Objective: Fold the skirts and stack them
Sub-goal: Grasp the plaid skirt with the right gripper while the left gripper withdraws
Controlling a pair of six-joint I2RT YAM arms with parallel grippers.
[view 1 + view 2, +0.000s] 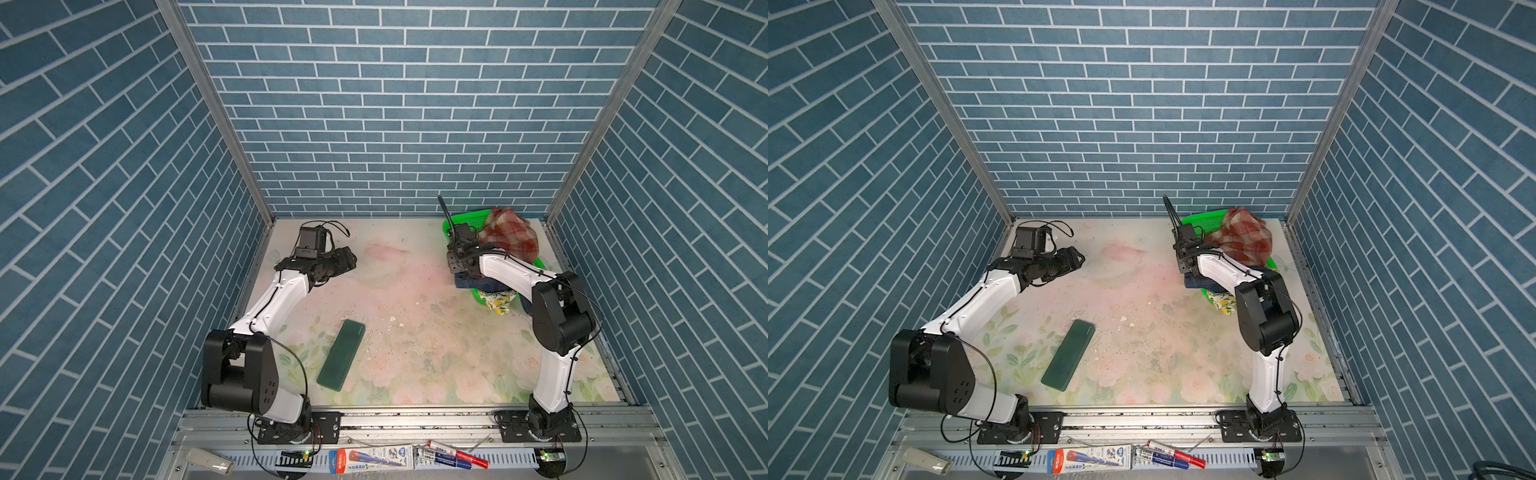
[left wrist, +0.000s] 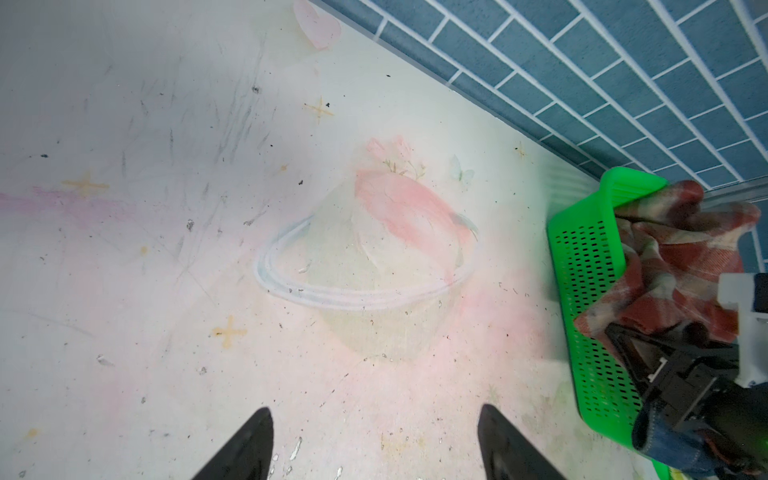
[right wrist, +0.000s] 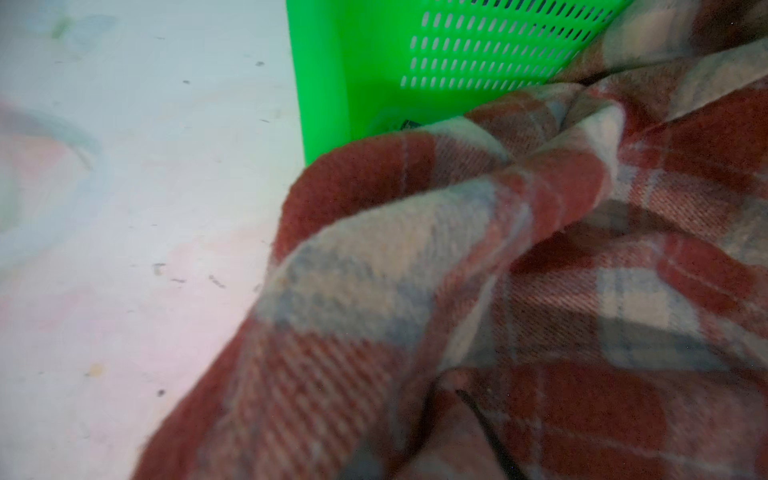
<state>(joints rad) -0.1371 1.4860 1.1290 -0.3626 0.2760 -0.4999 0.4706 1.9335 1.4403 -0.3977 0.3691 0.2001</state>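
Task at start: no skirt folded, none stacked. Rust-red and cream plaid cloth skirt (image 1: 509, 237) heaped in green plastic mesh basket (image 1: 465, 217). Dark blue denim skirt (image 1: 478, 284) and cream lemon-print skirt (image 1: 498, 303) spill over basket's near rim. Right gripper (image 1: 455, 262) down at plaid beside basket wall, jaws hidden: cannot tell. Left gripper (image 2: 374, 415) spread, empty, well apart from basket. Printed packet (image 1: 372, 459) lettering too small to read.

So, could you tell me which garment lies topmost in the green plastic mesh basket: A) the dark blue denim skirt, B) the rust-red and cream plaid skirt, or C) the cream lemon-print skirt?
B: the rust-red and cream plaid skirt is heaped on top, the dark blue denim skirt and cream lemon-print skirt peeking out lower down.
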